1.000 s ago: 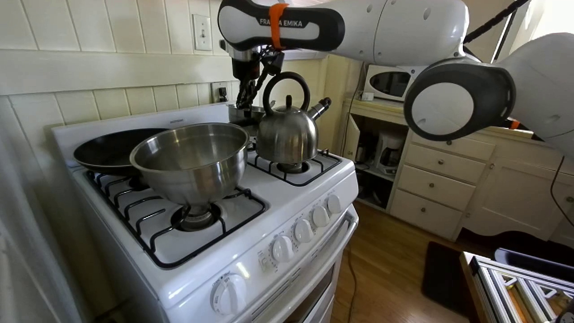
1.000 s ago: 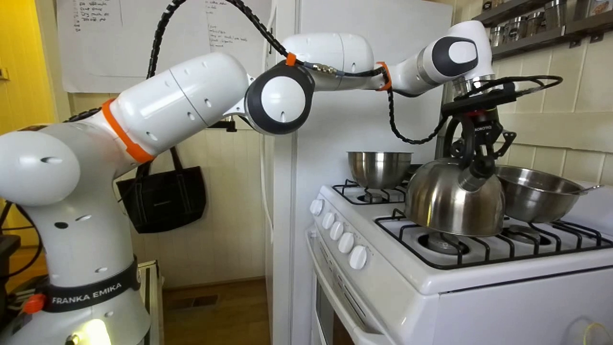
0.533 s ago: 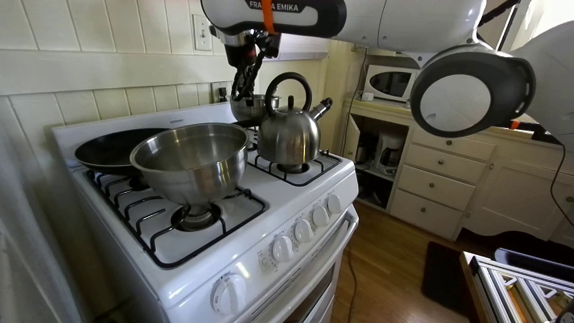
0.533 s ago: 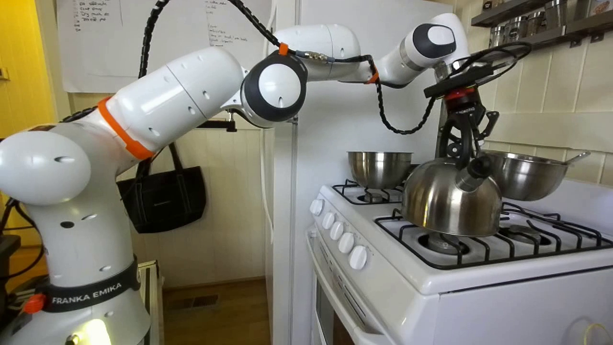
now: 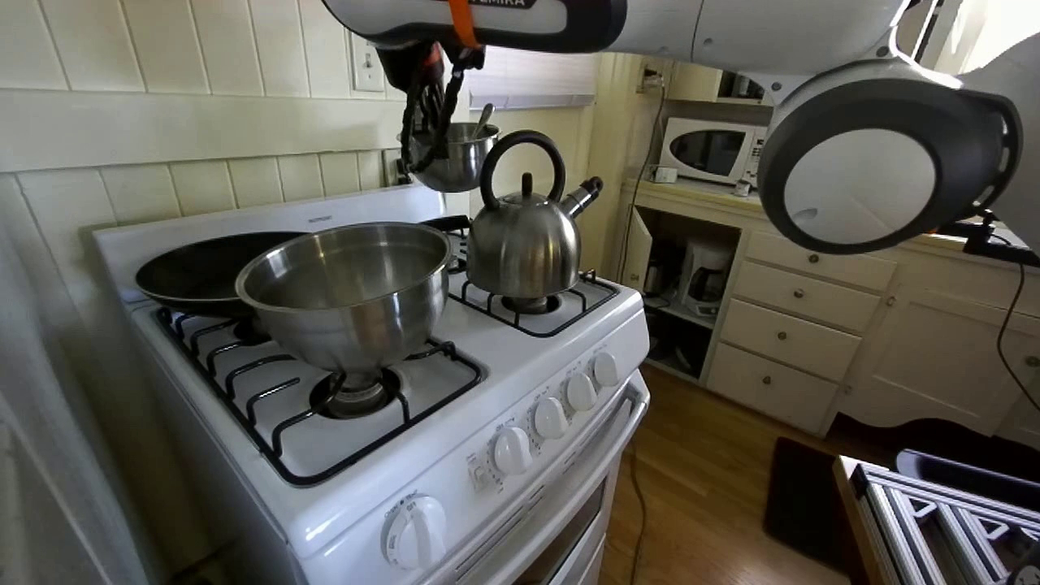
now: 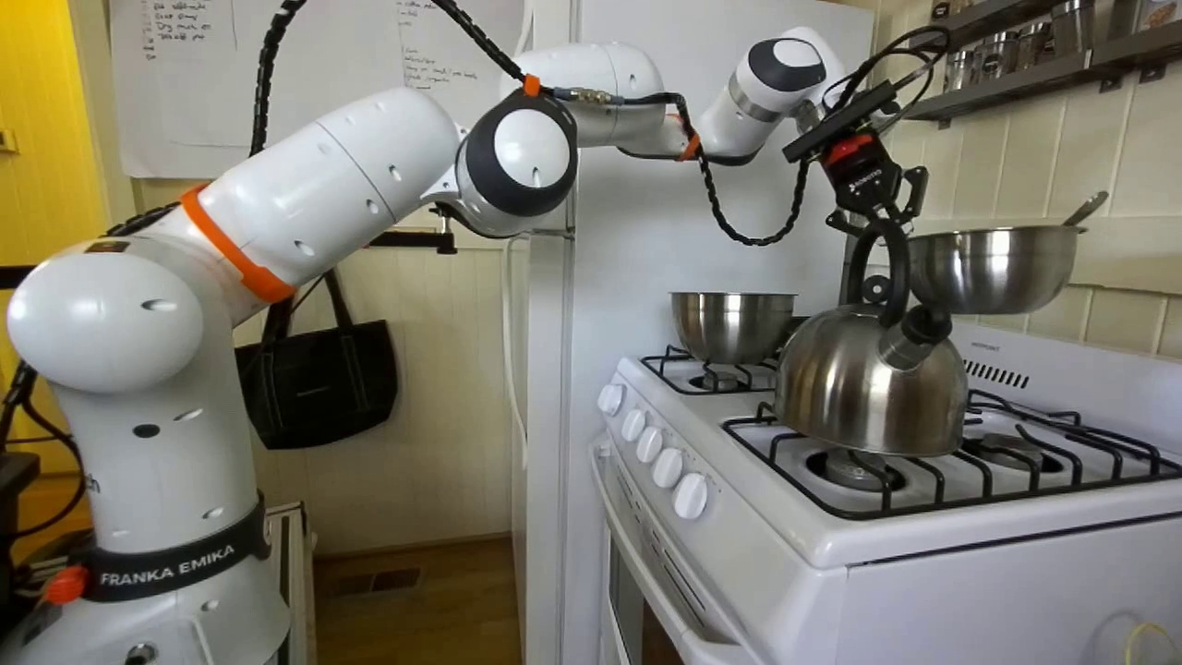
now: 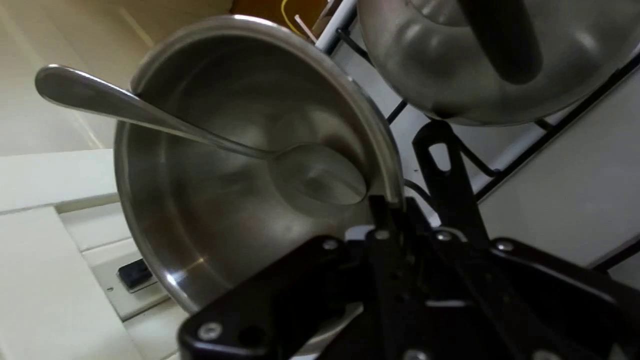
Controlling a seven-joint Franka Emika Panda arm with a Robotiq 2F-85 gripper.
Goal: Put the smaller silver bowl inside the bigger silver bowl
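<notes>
Pinching one smaller silver bowl [image 7: 220, 215] at its wrist-view four-o'clock edge, the gripper [image 7: 395, 202] hangs clear above a stove [image 6: 970, 554] bearing one kettle [image 6: 873, 383], one bigger silver bowl [image 5: 357, 333].

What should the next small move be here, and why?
Probably ease the smaller bowl across toward the bigger bowl, high and level. The gripper holds the smaller bowl by its rim, clear of the stove but not yet above the bigger bowl. The kettle stands beside the likely path, and a spoon in the smaller bowl could slide out.
</notes>
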